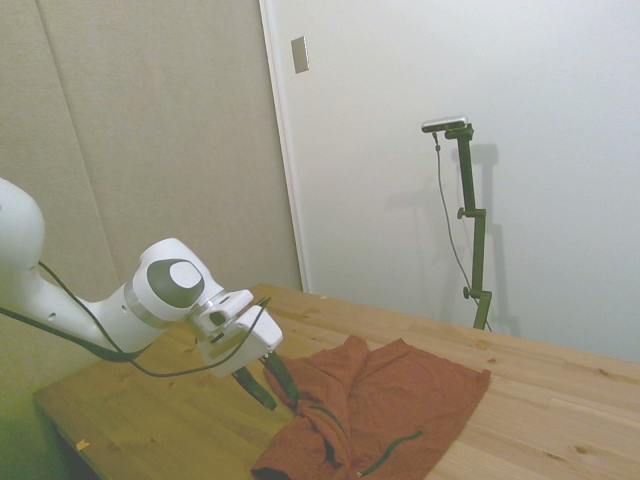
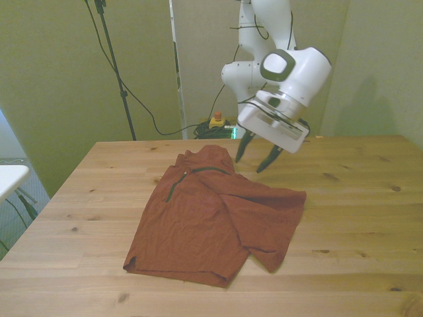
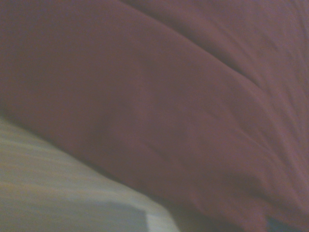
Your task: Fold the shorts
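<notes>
The shorts [image 2: 211, 221] are lying on the worktop [image 2: 357, 211], spread toward the near edge in the front view. One part is already lying folded over the rest, and a bunched edge is sitting at the far side. In the wrist view the cloth is filling almost all of the picture, with a strip of wood beside it.

My tool [image 2: 258, 157] is hanging just above that far edge, on the front view's right side of the dark pocket slit [image 2: 173, 188]. The two fingers are standing apart with a clear gap, and nothing is between them.

I am judging that the risk is a bad pinch. The cloth is lying in more than one layer here, so I may be taking only the top layer, or all layers together, and then the fold is coming out crooked. If I am coming down too low, the fingers may be pushing the cloth along the wood.

My arm is reaching low over the worktop, and my wrist is tilting so the fingers are pointing down and forward at the cloth.
</notes>
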Robot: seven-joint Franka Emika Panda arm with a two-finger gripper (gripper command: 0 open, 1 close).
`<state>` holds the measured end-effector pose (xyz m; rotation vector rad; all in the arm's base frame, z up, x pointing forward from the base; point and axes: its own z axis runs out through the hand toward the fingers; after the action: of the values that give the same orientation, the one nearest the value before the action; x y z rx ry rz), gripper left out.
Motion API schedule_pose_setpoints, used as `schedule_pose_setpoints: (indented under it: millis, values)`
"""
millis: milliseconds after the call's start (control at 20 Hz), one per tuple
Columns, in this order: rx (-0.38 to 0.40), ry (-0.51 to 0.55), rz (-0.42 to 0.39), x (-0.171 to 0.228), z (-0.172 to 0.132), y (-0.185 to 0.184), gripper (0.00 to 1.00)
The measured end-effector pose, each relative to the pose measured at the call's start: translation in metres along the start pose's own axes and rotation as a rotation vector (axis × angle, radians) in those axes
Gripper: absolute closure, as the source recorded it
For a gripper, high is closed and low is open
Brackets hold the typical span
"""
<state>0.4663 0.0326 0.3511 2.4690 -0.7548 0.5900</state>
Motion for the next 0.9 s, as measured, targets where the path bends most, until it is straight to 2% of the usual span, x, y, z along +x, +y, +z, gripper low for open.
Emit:
schedule_pose_setpoints:
  millis: [150,350,650,900]
  values:
    - [0.029,0.110,-0.129,-0.009,-0.016,-0.039,0.00]
    - [0.039,0.152,-0.180,-0.009,-0.011,-0.054,0.00]
    - [0.060,0.155,-0.185,-0.009,-0.007,-0.068,0.00]
    - [0.083,0.168,-0.152,0.013,0.010,-0.066,0.00]
